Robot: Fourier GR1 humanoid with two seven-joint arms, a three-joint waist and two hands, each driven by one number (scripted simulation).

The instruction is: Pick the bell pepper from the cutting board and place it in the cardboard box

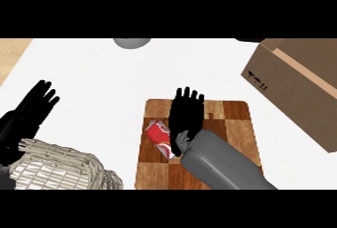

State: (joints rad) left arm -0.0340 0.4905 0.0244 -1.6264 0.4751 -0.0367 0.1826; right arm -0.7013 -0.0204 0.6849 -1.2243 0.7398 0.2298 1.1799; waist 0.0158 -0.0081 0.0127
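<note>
A red bell pepper (pixel 158 135) lies on the left half of the wooden cutting board (pixel 233 120), partly hidden by my right hand. My right hand (pixel 186 115) hovers over the board with fingers straight, pointing away from me, its thumb side right beside the pepper. The cardboard box (pixel 299 84) stands at the upper right, tilted in view, a little way right of the board. My left hand (pixel 33 109) rests open at the left edge, fingers up.
A pale wicker basket (pixel 63 171) sits at the lower left, just below my left hand. A grey round object (pixel 132 42) shows at the top edge. Bare white counter lies between the board and the box.
</note>
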